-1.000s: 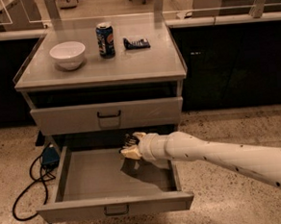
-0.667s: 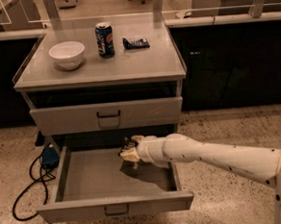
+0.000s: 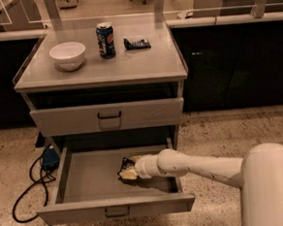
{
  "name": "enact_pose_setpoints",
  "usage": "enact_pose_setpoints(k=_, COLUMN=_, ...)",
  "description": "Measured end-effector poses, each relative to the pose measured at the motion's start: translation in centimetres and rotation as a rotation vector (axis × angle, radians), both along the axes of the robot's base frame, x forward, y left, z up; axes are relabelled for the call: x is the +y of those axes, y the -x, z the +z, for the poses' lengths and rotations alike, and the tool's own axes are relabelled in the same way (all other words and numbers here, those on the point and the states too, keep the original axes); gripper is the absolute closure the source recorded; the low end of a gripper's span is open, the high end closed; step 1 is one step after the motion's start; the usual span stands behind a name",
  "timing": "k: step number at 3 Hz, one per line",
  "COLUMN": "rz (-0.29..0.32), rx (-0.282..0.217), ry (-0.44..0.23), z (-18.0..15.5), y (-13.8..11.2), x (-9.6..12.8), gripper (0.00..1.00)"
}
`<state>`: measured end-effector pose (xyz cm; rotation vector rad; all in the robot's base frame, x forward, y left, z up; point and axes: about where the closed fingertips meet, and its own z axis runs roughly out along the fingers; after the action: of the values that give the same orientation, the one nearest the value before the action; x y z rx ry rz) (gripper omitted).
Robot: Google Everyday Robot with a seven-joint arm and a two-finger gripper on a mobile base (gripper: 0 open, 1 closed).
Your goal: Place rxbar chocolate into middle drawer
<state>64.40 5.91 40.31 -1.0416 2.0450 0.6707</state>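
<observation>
Lowered further into the middle drawer [image 3: 88,179], the hand [image 3: 127,170] grips the rxbar chocolate [image 3: 124,163].

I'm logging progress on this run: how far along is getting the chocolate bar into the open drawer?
Done: the middle drawer is pulled open and the gripper is inside it, right of centre. In hand: the rxbar chocolate is at the gripper's tip, low over the drawer floor. Left: leaving it there and drawing the arm out; whether the bar rests on the floor cannot be told.
</observation>
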Motion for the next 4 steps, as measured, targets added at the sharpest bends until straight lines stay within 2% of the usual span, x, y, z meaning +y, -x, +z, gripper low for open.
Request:
enact_pose_setpoints(k=1, rz=0.0, rx=0.0, ry=0.0, z=0.0, y=0.0, x=0.0, gripper=1.0)
enact_pose_setpoints(k=2, rz=-0.01, rx=0.028, ry=0.035, z=-1.1, y=-0.8, x=0.0, gripper=1.0)
enact_pose_setpoints(k=3, rz=-0.052, rx=0.087, ry=0.042, z=-3.5, y=-1.5, x=-0.6, gripper=1.0)
enact_pose_setpoints(k=4, rz=-0.062, rx=0.1, ry=0.044, z=-4.1, y=-1.7, x=-0.8, gripper=0.88)
